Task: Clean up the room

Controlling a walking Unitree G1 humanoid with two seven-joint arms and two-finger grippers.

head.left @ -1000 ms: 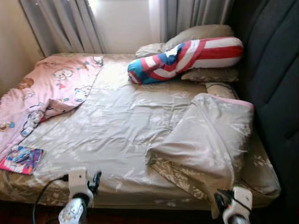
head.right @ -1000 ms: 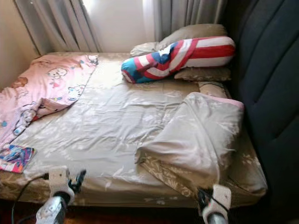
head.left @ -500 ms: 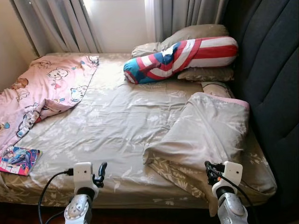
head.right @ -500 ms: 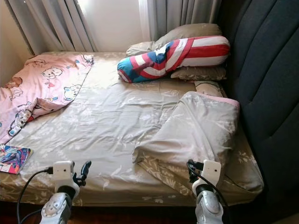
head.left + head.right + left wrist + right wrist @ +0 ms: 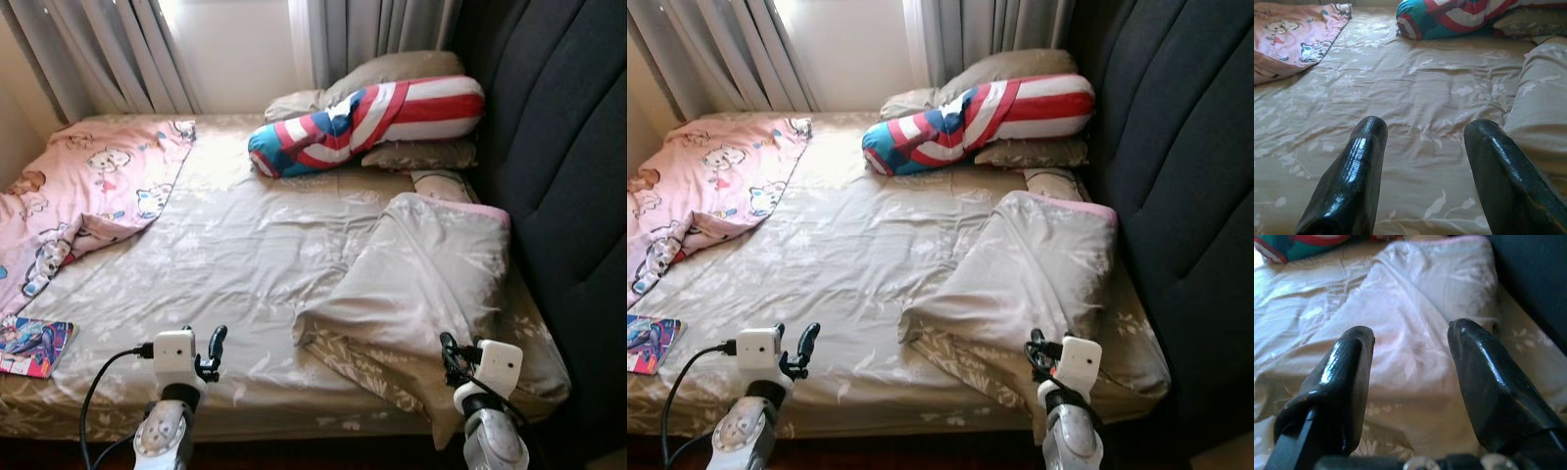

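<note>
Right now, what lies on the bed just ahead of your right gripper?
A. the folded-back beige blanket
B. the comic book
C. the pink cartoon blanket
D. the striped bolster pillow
A: the right gripper, jaws open, points at the folded-back beige blanket at the bed's right side.

left gripper (image 5: 1422, 147), right gripper (image 5: 1410, 352), jaws apart

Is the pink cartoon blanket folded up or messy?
Messy. The pink cartoon blanket lies crumpled and spread over the bed's far left side, its edge bunched unevenly.
</note>
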